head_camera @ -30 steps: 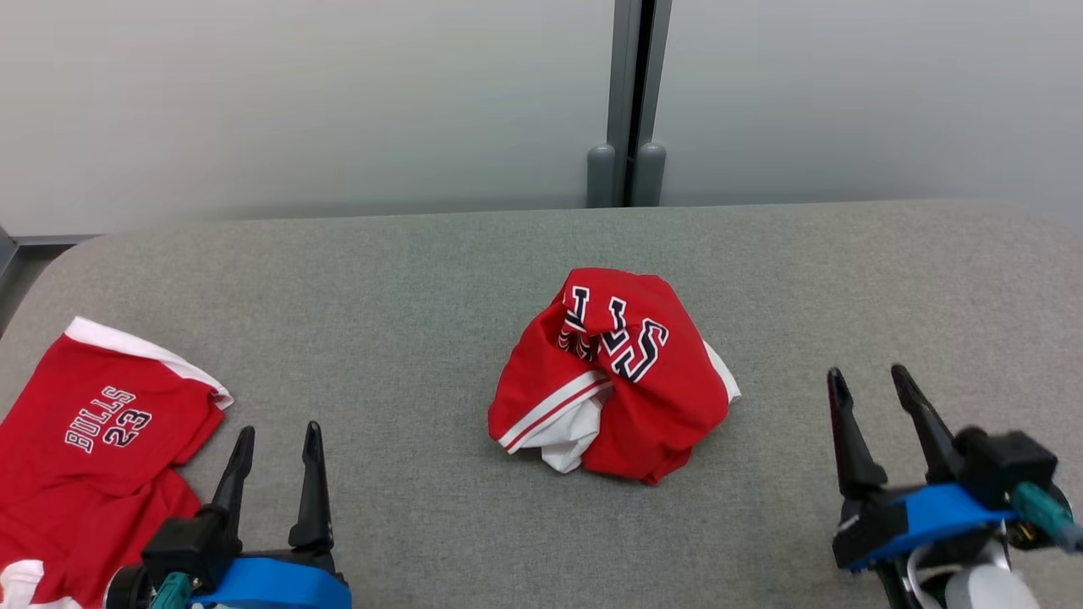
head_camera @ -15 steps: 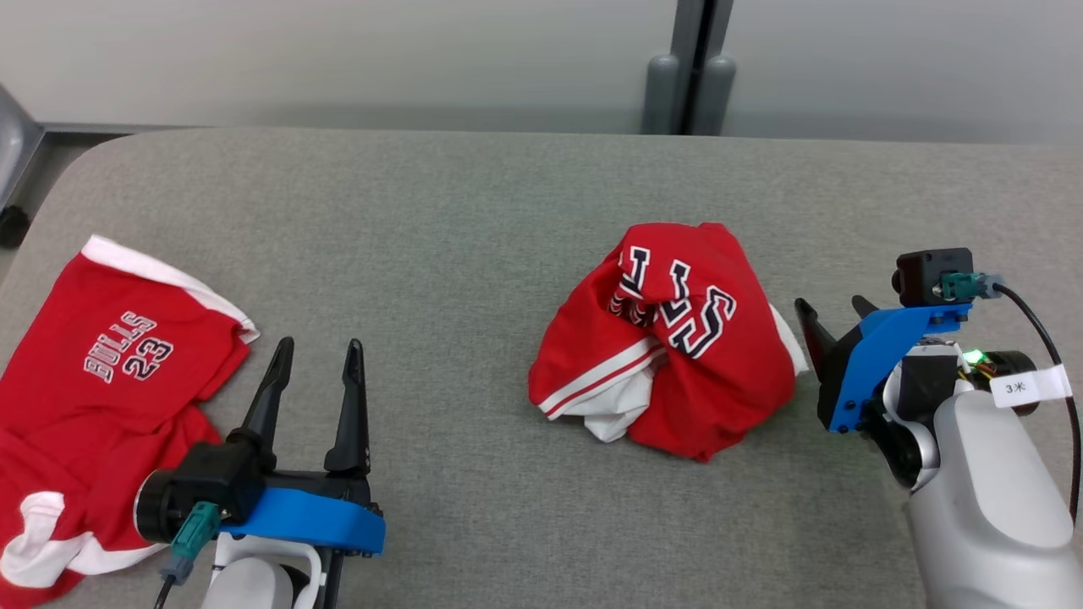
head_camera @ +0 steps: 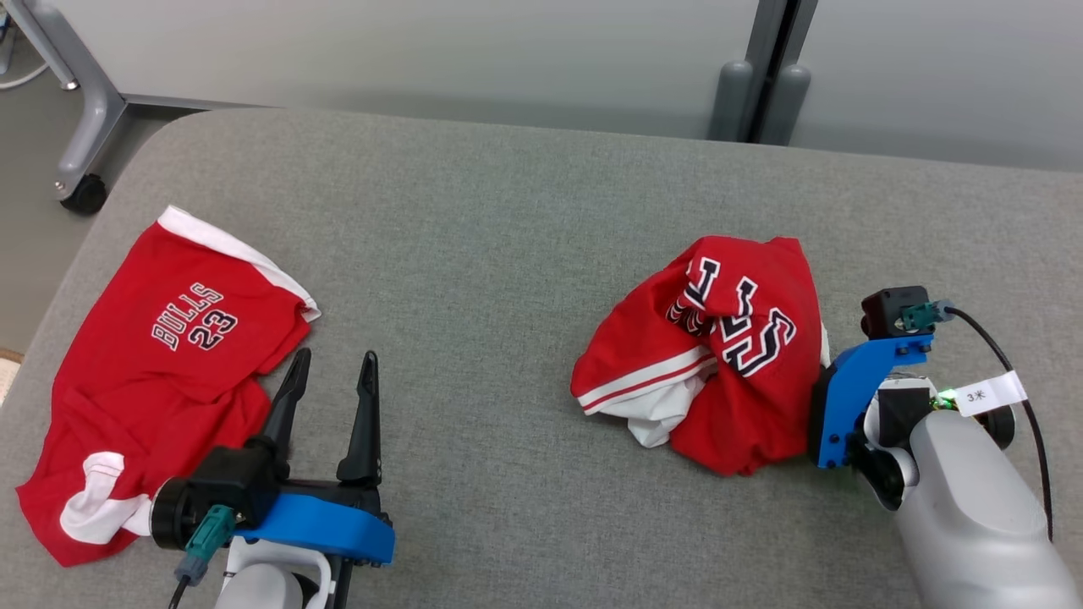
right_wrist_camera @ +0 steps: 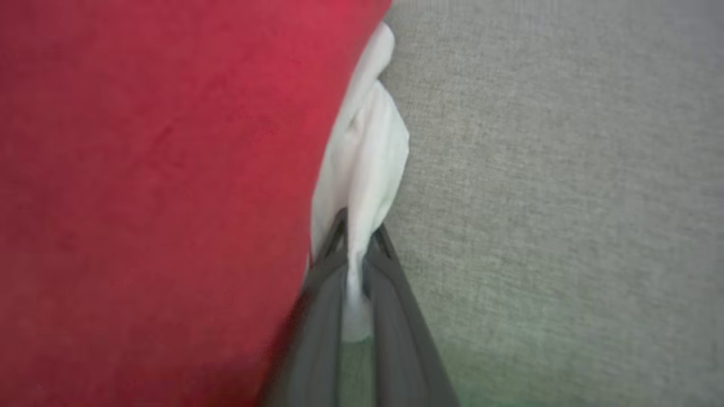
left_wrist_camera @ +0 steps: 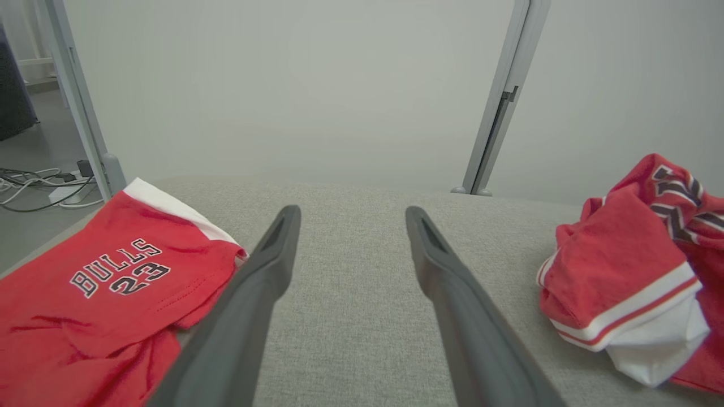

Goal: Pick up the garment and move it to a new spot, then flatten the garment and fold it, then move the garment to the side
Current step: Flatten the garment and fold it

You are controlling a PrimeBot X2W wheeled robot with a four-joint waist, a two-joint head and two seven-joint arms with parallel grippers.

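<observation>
While left pincer (head_camera: pixel 332 365) stood wide open and empty above bench (head_camera: pixel 474 254), right pincer (right_wrist_camera: pixel 357 237) was clamped on white fold of crumpled red garment (head_camera: pixel 744 372).

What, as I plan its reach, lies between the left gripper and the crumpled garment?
Just bare grey surface between the left gripper and the crumpled garment, per the head view.

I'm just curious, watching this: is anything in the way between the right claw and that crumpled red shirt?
Nothing visible is. The right gripper is shut on a white fold at the edge of the crumpled red shirt.
</observation>
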